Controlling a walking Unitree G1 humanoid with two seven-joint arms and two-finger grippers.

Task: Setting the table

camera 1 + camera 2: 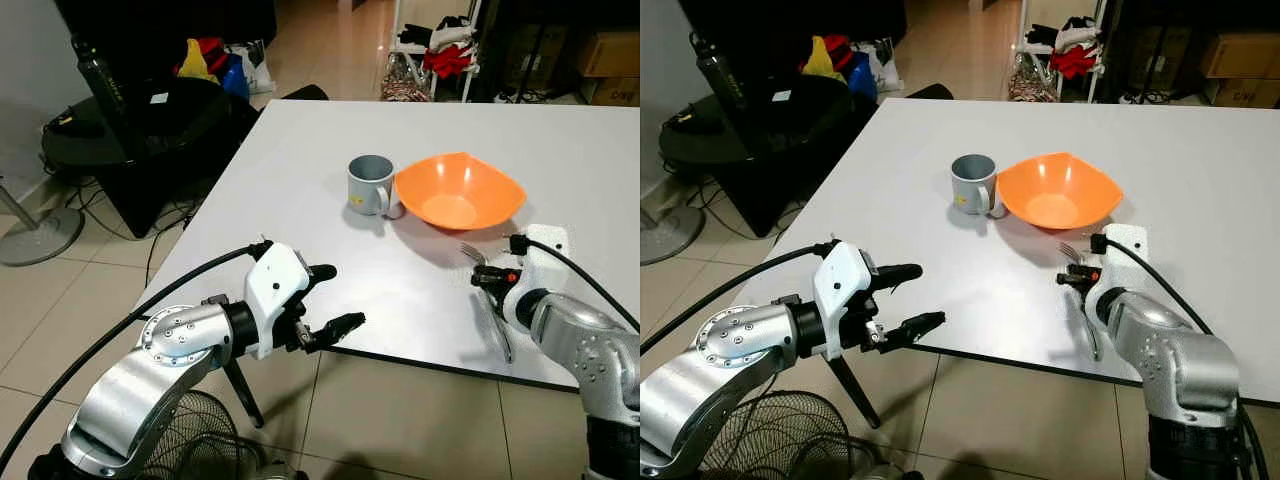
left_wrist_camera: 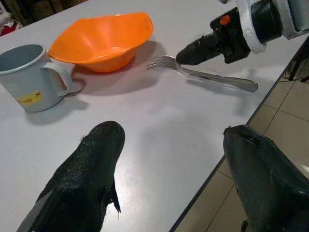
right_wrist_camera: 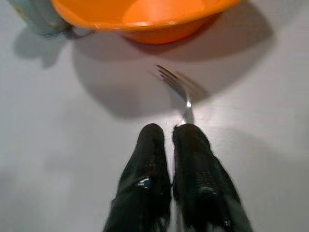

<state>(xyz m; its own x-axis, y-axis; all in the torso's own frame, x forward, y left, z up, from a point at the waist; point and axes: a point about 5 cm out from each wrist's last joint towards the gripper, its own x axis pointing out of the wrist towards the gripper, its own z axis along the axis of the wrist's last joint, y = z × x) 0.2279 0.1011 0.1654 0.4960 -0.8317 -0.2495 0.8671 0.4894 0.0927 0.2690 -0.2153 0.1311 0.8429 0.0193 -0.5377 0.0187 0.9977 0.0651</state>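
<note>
An orange bowl (image 1: 460, 190) sits mid-table with a grey mug (image 1: 370, 183) touching its left side. In front of the bowl a metal fork (image 1: 497, 325) shows against the white table (image 1: 300, 170), tines toward the bowl. My right gripper (image 1: 478, 278) is shut, and its fingertips (image 3: 188, 133) are low at the fork's neck (image 3: 186, 108); the handle runs back underneath the wrist. Whether the tips touch the fork I cannot tell. At the table's front left edge my left gripper (image 1: 340, 297) hovers open, holding nothing, and points toward the mug (image 2: 29, 77) and the bowl (image 2: 104, 38).
To the left of the table stand a black round side table (image 1: 120, 130) with a bottle, cables on the tiled floor and a fan base (image 1: 35, 235). A fan grille (image 1: 190, 440) is below my left arm. Bags and a rack with clothes stand behind the table.
</note>
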